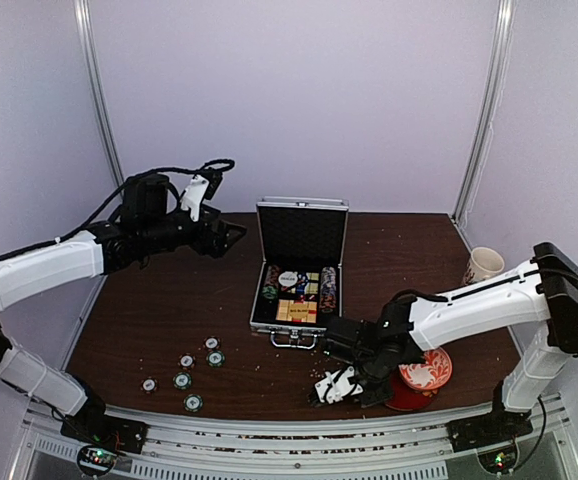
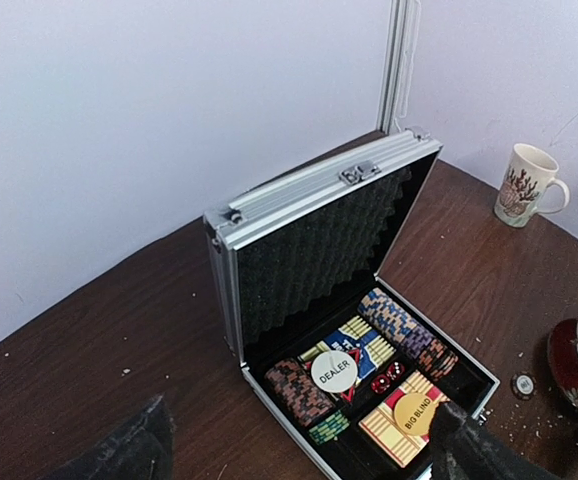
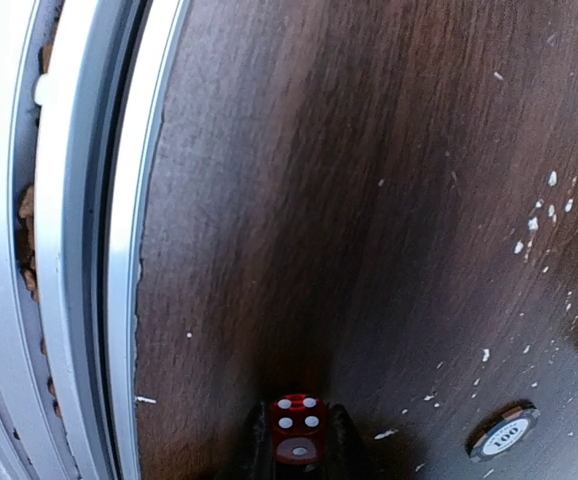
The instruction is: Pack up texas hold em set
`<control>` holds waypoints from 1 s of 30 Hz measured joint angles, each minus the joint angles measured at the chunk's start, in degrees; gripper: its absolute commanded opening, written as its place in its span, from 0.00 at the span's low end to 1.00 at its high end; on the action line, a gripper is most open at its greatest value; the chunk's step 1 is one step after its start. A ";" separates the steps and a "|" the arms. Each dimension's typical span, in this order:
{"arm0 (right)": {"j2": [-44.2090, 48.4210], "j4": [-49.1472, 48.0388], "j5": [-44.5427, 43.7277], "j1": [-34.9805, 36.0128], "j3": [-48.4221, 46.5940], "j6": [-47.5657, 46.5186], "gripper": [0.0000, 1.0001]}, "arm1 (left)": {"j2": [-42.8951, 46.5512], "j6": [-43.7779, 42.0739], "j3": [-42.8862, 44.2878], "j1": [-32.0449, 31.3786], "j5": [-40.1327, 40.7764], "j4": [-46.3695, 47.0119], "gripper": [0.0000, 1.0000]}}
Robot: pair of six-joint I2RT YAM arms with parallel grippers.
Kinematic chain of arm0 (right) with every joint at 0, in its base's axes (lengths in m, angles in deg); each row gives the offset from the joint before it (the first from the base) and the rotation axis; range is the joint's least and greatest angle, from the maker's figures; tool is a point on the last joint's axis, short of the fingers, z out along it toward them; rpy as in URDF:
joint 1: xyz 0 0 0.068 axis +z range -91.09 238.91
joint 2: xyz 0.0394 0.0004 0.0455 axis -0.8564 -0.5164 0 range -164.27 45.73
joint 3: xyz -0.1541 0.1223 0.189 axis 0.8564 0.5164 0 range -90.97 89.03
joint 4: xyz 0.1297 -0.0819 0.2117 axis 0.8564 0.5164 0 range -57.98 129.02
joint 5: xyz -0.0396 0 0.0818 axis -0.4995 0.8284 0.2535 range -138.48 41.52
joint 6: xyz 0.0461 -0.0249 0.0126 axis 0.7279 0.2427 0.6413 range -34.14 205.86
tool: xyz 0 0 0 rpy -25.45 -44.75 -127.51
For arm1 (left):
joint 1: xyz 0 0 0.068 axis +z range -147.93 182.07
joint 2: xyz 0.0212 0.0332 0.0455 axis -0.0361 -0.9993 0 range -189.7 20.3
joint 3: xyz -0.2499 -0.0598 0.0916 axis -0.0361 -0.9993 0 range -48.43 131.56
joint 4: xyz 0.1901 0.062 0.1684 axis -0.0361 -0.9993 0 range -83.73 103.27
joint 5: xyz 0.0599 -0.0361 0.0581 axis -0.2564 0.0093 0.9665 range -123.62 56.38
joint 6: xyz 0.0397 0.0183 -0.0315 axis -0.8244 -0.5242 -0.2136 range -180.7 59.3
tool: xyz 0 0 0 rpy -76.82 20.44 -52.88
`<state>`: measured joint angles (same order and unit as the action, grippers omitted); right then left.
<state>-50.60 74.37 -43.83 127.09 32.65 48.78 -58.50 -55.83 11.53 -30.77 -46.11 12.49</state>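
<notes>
The silver briefcase (image 1: 300, 262) stands open at the table's middle, its lid upright. In the left wrist view the briefcase (image 2: 319, 195) holds rows of chips (image 2: 405, 330), card boxes (image 2: 404, 425), a DEALER button (image 2: 334, 371) and two red dice (image 2: 387, 377). My left gripper (image 1: 231, 235) is open and empty, raised left of the case; its fingers (image 2: 124, 450) frame the case. My right gripper (image 1: 322, 391) is low at the front edge, shut on a red die (image 3: 297, 420). Several green-white chips (image 1: 182, 380) lie loose at the front left.
A red-and-white bowl (image 1: 425, 370) on a red saucer sits just right of my right gripper. A white mug (image 1: 483, 265) stands at the back right. One loose chip (image 3: 504, 433) lies near the die. The metal rail (image 3: 79, 240) marks the table's front edge.
</notes>
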 measured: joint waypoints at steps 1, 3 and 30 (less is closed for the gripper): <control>-0.09 0.50 0.04 -0.20 -0.61 -0.04 0.12 | 0.26 0.20 -0.44 0.00 0.02 0.76 0.96; -0.13 2.10 0.55 -1.14 -2.84 -0.20 0.12 | 1.07 0.63 -1.62 0.00 0.31 1.75 0.98; -27.36 -2.32 6.97 -22.51 -47.80 8.59 0.13 | 2.58 2.49 -8.46 -0.11 0.20 7.74 0.94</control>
<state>-77.97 72.05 -36.86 104.58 -15.15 57.37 -55.92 -53.34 3.07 -30.88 -45.91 20.23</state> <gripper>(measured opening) 0.159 0.768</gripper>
